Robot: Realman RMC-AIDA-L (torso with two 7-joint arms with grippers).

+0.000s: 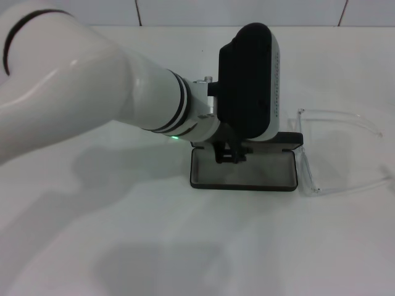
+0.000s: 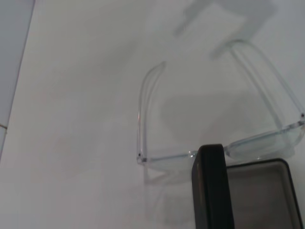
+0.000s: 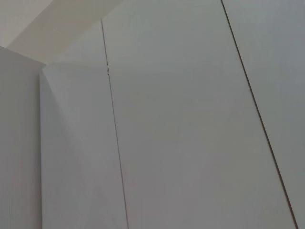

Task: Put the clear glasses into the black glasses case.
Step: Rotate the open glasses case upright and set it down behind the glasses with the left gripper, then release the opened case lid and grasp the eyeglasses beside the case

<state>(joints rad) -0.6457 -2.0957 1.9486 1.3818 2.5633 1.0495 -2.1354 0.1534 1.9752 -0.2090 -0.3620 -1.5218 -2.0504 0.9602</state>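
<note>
The black glasses case [image 1: 244, 172] lies open on the white table, its grey-lined tray facing up and its lid [image 1: 290, 139] at the far side. My left gripper [image 1: 229, 153] hangs over the tray's far edge, close to the lid, below the arm's black wrist housing [image 1: 247, 80]. The clear glasses [image 1: 311, 179] rest on the table just right of the case, arms unfolded and pointing away to the right. In the left wrist view the clear glasses [image 2: 190, 155] lie right beside the black glasses case [image 2: 259, 195]. The right gripper is out of view.
My white left arm [image 1: 80, 92] crosses the head view from the upper left and hides the table behind it. A tiled wall [image 1: 247, 12] borders the table's far edge. The right wrist view shows only pale wall panels [image 3: 181, 124].
</note>
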